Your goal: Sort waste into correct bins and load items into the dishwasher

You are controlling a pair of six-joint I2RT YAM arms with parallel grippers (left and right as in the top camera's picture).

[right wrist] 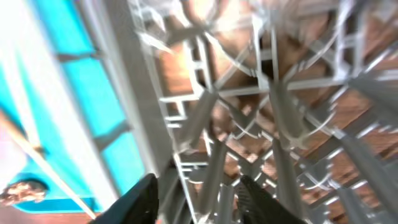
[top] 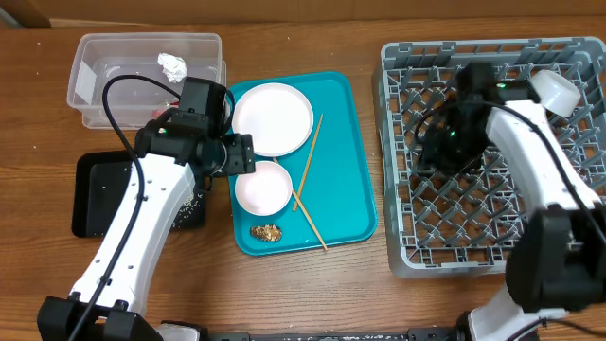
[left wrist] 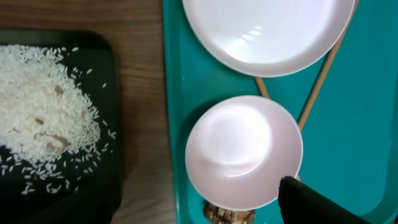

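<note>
The right gripper (right wrist: 198,184) is held with fingers spread, empty, over the grid of the grey rack (top: 396,189). One finger (left wrist: 311,202) of the left gripper (top: 240,157) is by the rim of the white bowl (left wrist: 242,152), and the gripper is open and empty. The bowl is set on the teal tray (top: 346,142), and rice (left wrist: 43,106) is heaped on the black tray (top: 95,189) beside it.

White plate (top: 273,116), white bowl (top: 263,188), teal tray (top: 346,170), grey grid-floored rack (top: 445,223), black tray (top: 98,189).

Overhead looks straight down; wrist views close, sharing teal tray (top: 346,170).
</note>
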